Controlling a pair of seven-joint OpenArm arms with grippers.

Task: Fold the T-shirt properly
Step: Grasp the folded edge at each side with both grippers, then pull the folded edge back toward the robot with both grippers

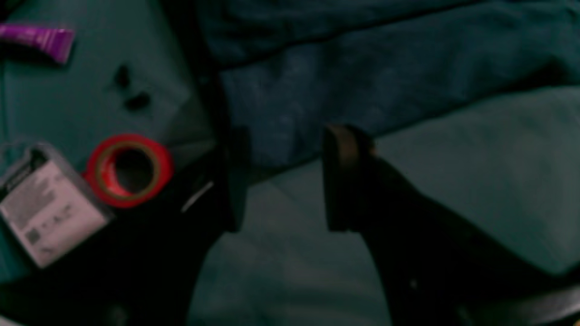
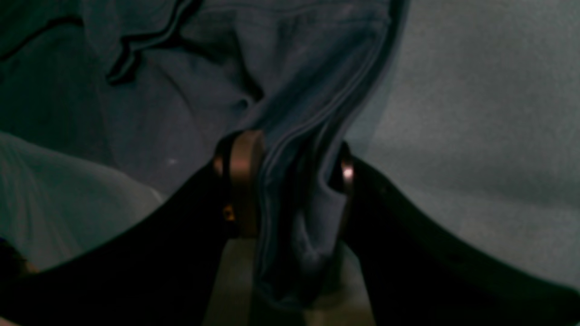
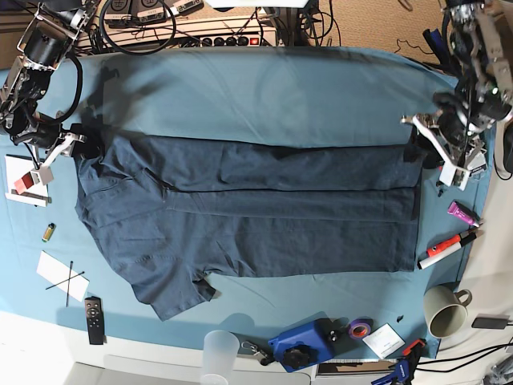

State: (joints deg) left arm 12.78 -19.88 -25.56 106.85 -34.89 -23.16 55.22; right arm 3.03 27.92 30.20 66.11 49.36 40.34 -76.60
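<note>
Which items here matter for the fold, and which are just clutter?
Job:
- dark navy cotton T-shirt, partly folded on the teal table cloth
- right gripper, part open at a bunch of the shirt
- left gripper, open at the shirt's edge

Lying about:
- red tape roll
- beige ceramic mug
- black remote
- red-capped marker

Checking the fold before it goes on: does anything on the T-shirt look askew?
Yes. The T-shirt lies lopsided: its lower sleeve juts out unfolded, while the right gripper is part open at a bunched edge.
</note>
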